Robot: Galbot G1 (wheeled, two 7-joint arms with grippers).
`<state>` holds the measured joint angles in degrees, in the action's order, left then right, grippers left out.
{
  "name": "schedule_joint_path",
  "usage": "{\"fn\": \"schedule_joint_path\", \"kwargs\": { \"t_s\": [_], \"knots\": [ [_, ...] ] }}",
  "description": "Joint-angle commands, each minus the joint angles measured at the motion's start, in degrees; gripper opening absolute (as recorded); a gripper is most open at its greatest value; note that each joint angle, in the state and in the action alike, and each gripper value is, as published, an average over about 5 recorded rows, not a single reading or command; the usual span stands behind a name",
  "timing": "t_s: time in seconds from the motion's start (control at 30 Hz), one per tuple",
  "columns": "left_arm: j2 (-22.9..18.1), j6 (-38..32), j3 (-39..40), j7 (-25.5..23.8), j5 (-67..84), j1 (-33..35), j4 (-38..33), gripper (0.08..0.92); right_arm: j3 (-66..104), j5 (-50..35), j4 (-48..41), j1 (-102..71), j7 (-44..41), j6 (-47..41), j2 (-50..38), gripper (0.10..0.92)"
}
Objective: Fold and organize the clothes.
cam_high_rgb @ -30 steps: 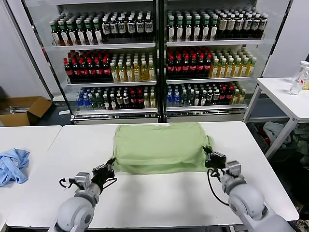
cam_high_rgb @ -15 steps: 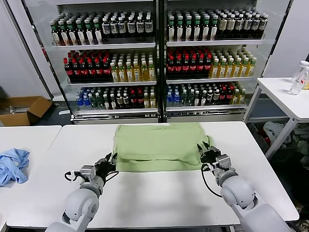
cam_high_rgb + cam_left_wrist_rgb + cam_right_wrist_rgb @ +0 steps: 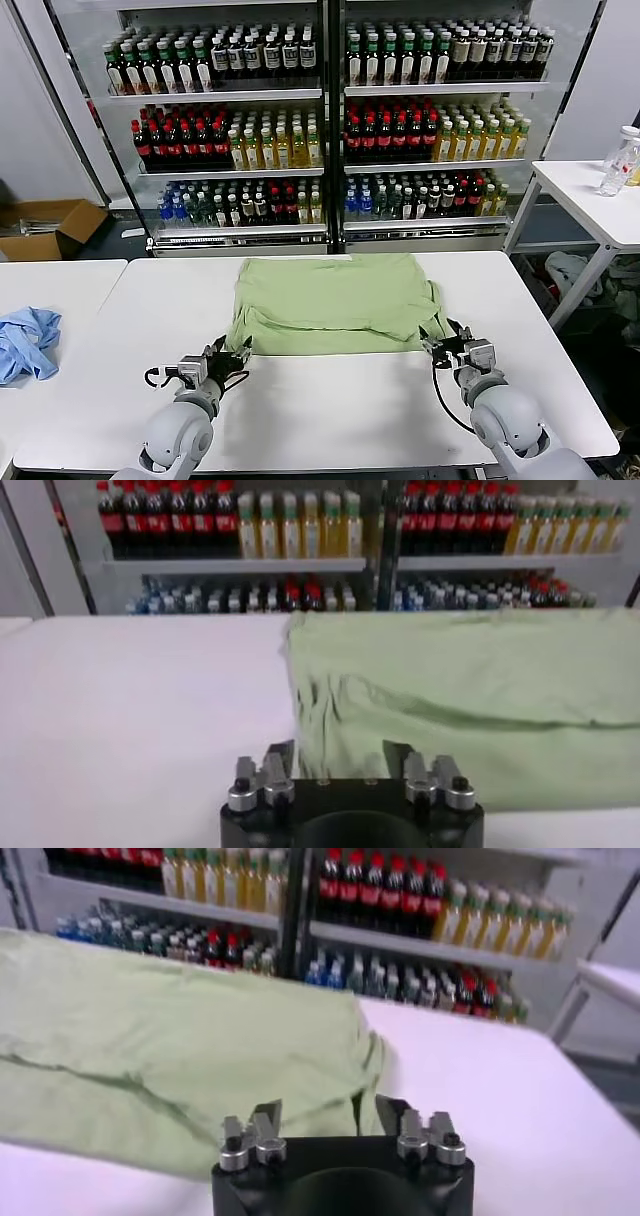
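Observation:
The pale green shirt lies folded into a rough rectangle on the white table; its collar, buttons and chest print are hidden. My left gripper is open and empty, just in front of the shirt's near left corner. My right gripper is open and empty, just in front of the shirt's near right corner. Neither holds fabric.
A blue cloth lies on a second white table at the left. Drink coolers full of bottles stand behind the table. A small white table with a bottle is at the far right. A cardboard box sits on the floor.
Both grippers let go of the shirt's near edge and drew back toward me. The shirt's front edge dropped flat and now lies a little farther back.

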<state>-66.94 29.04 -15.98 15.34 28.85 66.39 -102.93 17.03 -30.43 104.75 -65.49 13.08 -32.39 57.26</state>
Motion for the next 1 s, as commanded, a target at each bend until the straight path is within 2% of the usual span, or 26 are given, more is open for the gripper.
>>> {"fn": "schedule_joint_path", "kwargs": {
  "t_s": [0.03,0.33,0.5,0.77,1.0],
  "knots": [
    [-0.55,1.34,1.21,-0.3,-0.99,-0.72,3.42,0.467,0.49,-3.68,-2.52,-1.05,0.97,-0.92,0.51,0.415],
    [-0.31,1.38,0.92,-1.27,-0.26,-0.52,3.4,0.216,0.53,-6.36,-1.19,-2.28,0.61,-0.83,-0.02,0.159],
    [0.03,1.57,-0.57,-1.74,1.25,3.42,-0.88,0.103,1.56,-5.56,3.85,-5.96,0.25,-0.75,-1.5,0.118],
    [0.86,1.45,-5.77,-1.45,-1.56,21.28,-17.04,0.094,9.94,-1.46,18.91,-24.28,-0.41,-0.35,-5.18,0.118],
    [-0.5,2.71,-10.33,-0.1,-6.6,35.73,-28.01,0.094,15.75,5.46,27.4,-37.49,-1.29,-0.27,-4.66,0.118]
  ]
}}
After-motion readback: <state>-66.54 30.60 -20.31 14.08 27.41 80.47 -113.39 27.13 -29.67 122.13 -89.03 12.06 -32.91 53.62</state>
